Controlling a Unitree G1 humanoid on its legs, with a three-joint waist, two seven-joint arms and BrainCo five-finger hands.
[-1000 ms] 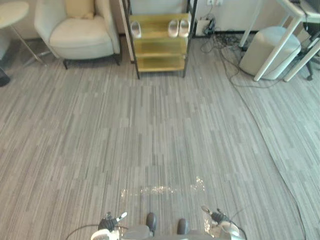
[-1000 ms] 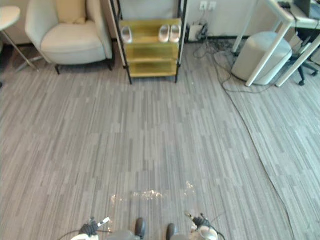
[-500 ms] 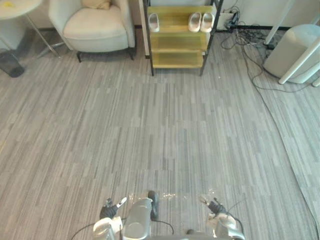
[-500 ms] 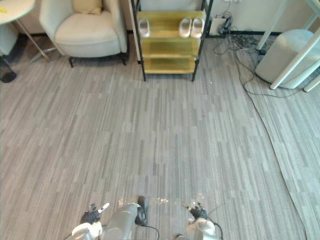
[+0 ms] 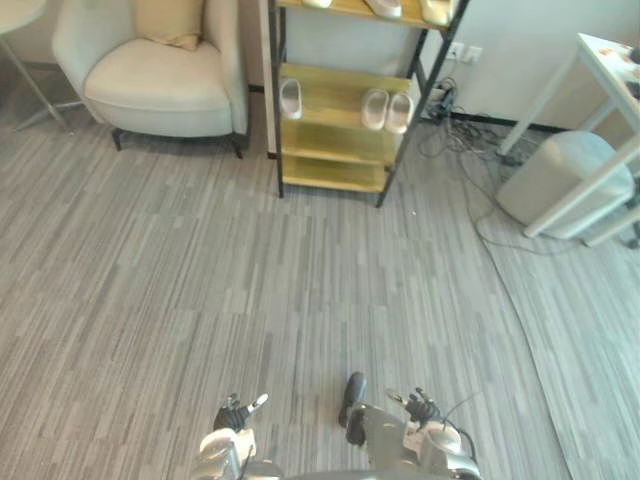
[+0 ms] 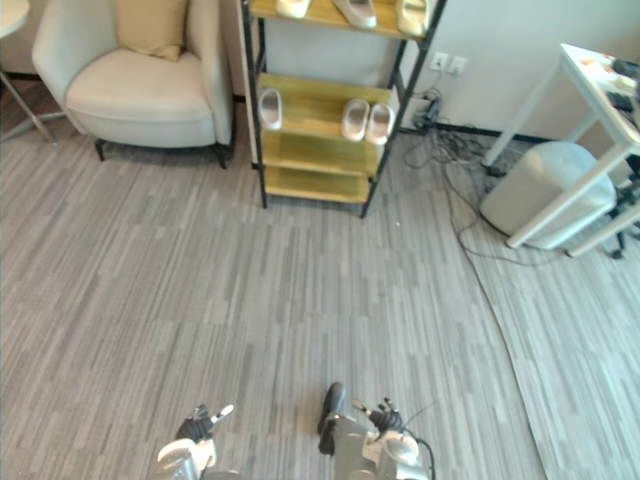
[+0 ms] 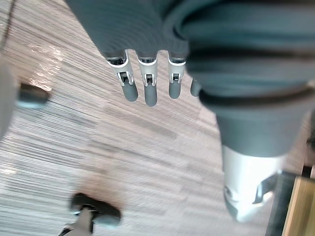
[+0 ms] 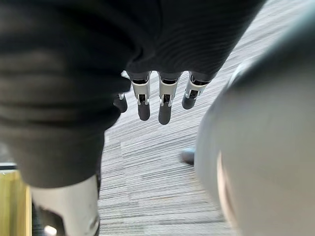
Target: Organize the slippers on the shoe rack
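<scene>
Left hand (image 7: 147,86): it is hanging low at my left side over the carpet (image 5: 300,290), fingers straight and relaxed, carrying nothing.
Right hand (image 8: 160,101): it is hanging the same way on my right, fingers loose and straight, nothing between them.
Shoe rack (image 5: 330,145): it is standing against the far wall, between the armchair (image 5: 150,80) and the round white stool (image 5: 560,185), well apart from both hands.
Slippers: a lone slipper (image 5: 291,98) is lying at the left end of the lit shelf, and a pair (image 5: 377,108) is sitting side by side, touching, toward the right end. More slippers (image 6: 355,12) are showing on the shelf above.
Step in hand: I am judging this as the approach; neither hand is near enough to reach anything.
Handling: I am expecting these pale slippers to be light, soft and bendy, not fragile, and likely to slide easily on the smooth shelf.
Where to hold: I am planning to pinch the lone one across its upper band or along one side edge at mid-length, thumb opposite the fingers.
Risk: I am thinking a push rather than a pinch could skid it off the shelf edge.
</scene>
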